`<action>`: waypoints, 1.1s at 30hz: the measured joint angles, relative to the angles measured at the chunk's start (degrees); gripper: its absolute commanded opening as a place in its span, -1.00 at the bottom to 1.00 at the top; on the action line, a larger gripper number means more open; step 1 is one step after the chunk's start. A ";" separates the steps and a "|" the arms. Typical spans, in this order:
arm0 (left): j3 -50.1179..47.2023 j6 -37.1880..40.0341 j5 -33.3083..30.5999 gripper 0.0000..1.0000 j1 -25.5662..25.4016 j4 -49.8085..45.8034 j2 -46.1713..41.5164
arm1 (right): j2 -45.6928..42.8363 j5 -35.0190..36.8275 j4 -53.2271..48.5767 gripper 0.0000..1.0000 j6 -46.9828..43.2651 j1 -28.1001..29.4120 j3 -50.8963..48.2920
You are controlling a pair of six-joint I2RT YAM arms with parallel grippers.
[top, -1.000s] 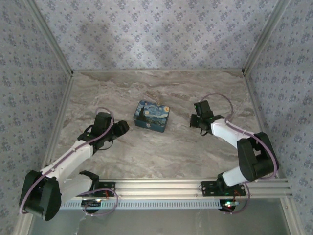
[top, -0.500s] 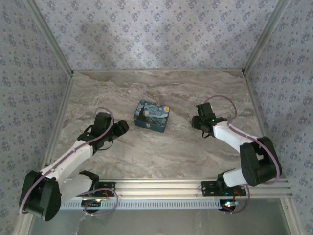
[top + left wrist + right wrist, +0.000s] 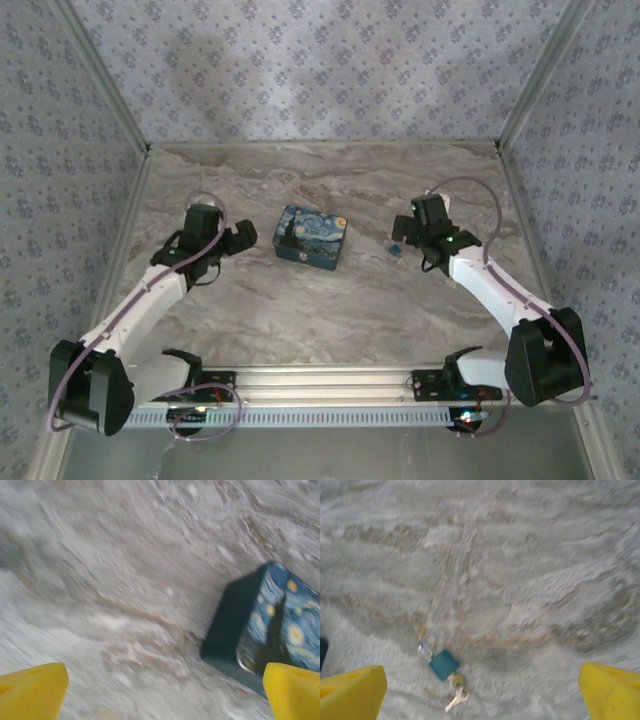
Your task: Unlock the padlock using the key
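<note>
The right arm swings outward and its right gripper (image 3: 480,694) lifts away, and there's the padlock (image 3: 397,248) uncovered on the table (image 3: 330,310), where the fingers hid it a second ago. The left arm has moved too, reaching farther up the table, and the left gripper (image 3: 162,692) now sits a little farther from the tin (image 3: 311,238).

On the right wrist camera the jaws stand wide apart, one yellow fingertip (image 3: 351,692) at each lower corner, nothing held between them. The padlock lies flat on the table beneath the gap, well over toward the fingertip on the picture's left and touching neither tip. Its teal body has the silver shackle (image 3: 425,651) at the far end. The key (image 3: 456,696) sits at the near end, right up against the body. It's too blurred to say whether the key is in the keyhole or whether the shackle is sprung.

Over on the left wrist camera those jaws are wide apart as well and grip nothing. The starry blue tin stands just beyond the fingertip (image 3: 292,690) on the picture's right, its near corner partly behind that tip, clear of the other one.
</note>
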 measured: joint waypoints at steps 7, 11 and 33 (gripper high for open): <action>-3.91 14.82 -5.99 0.99 7.17 10.08 -0.22 | 0.35 13.92 14.05 1.00 -8.85 -1.46 -4.94; -10.97 22.86 -8.24 0.99 10.45 20.87 1.18 | 4.02 18.47 22.10 1.00 -12.48 -4.66 -9.09; -22.18 29.92 -4.52 0.99 16.72 63.84 23.65 | 14.60 -4.13 67.19 1.00 -22.49 -17.75 -28.87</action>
